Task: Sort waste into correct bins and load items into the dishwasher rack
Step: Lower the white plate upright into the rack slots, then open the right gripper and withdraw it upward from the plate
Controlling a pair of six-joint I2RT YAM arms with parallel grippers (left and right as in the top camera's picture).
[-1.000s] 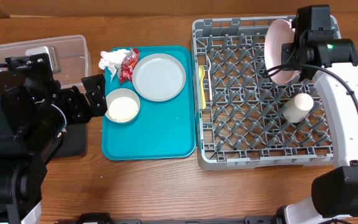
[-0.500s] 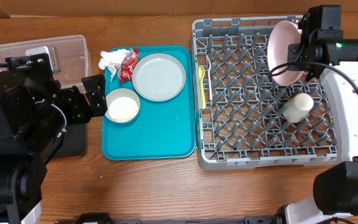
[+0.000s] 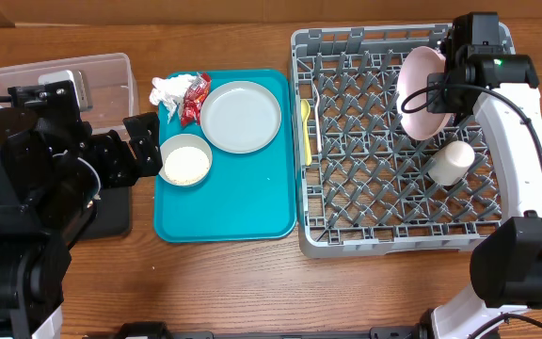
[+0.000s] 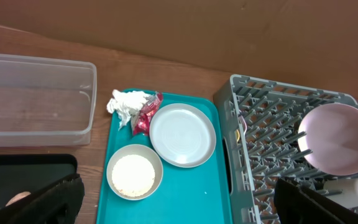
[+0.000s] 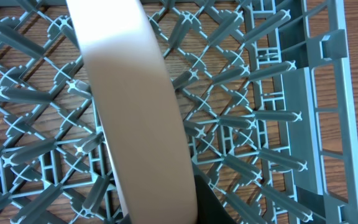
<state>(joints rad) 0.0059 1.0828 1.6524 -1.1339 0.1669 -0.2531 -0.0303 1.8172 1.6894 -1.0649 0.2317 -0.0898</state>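
From overhead I see the dishwasher rack (image 3: 398,235) on the right of the tabletop (image 3: 252,282). The right jaws pinch the rim of the white-pink plate (image 3: 420,94), which stands on edge, tilted, over the rack's far right part. The small white cup (image 3: 452,162) lies in the rack just beside it. The yellow spoon (image 3: 306,132) and white fork (image 3: 316,97) lie along the rack's left edge. On the teal tray (image 3: 243,212) sit the grey-blue plate (image 3: 241,116), the grey bowl (image 3: 185,162) of rice grains, the napkin (image 3: 167,90) and the red wrapper (image 3: 194,98). The left jaws are spread wide, near the bowl, above the black tray (image 3: 116,215); the clear tub (image 3: 102,80) lies beyond.

The left wrist view shows 2 dark fingers (image 4: 55,199) far apart at the bottom corners, holding nothing.

In the right wrist view the plate runs edge-on over the pegs, 1 dark finger (image 5: 207,202) against its lower rim. I cannot tell whether it touches the pegs.
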